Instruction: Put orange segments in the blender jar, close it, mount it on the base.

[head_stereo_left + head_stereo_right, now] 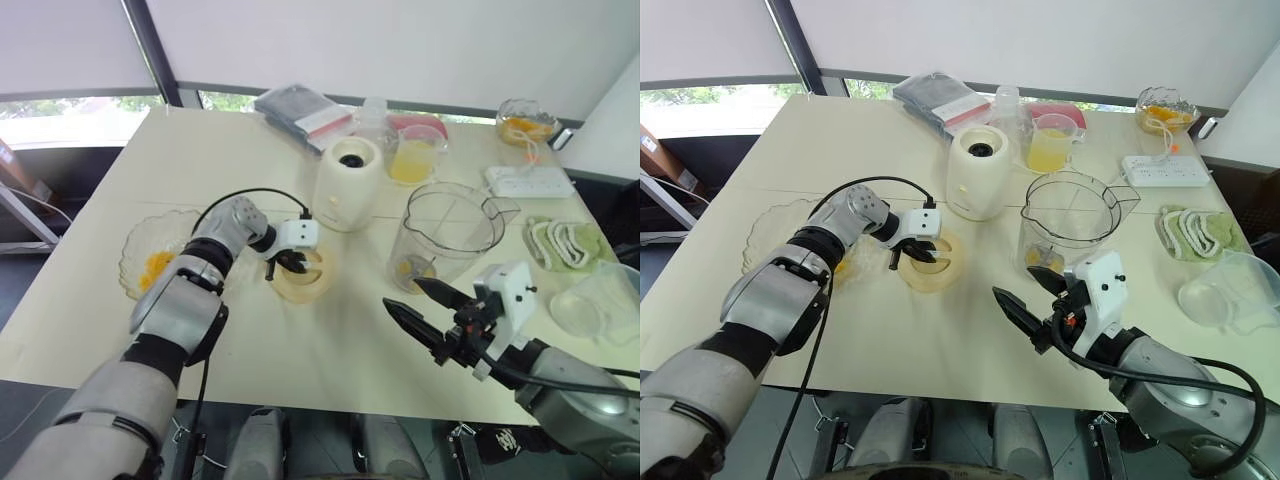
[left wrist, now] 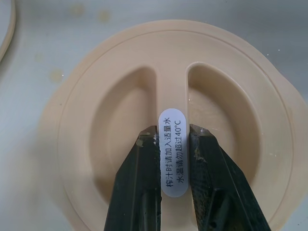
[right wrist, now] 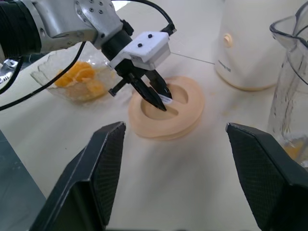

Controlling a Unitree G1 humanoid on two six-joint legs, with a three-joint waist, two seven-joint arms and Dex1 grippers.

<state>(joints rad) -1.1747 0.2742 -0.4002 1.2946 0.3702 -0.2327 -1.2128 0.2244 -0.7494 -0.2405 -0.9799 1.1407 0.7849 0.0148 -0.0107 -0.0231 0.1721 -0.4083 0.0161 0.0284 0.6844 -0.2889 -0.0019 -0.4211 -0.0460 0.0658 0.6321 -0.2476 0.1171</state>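
My left gripper (image 2: pixel 172 134) pinches the lid (image 2: pixel 231 144) by its ridge for lifting onto the jar (image 1: pixel 450 230); my right gripper (image 1: pixel 402 293) gapes empty.

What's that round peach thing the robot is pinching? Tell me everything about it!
It's the blender lid, round, pale peach and smooth, plastic by the look of it. Two curved hollows flank a straight ridge across the middle, which carries a white sticker with printed writing. It lies flat on the cream table, in front of the blender base and apart from it. The left claw pinches the ridge between its two black fingers.
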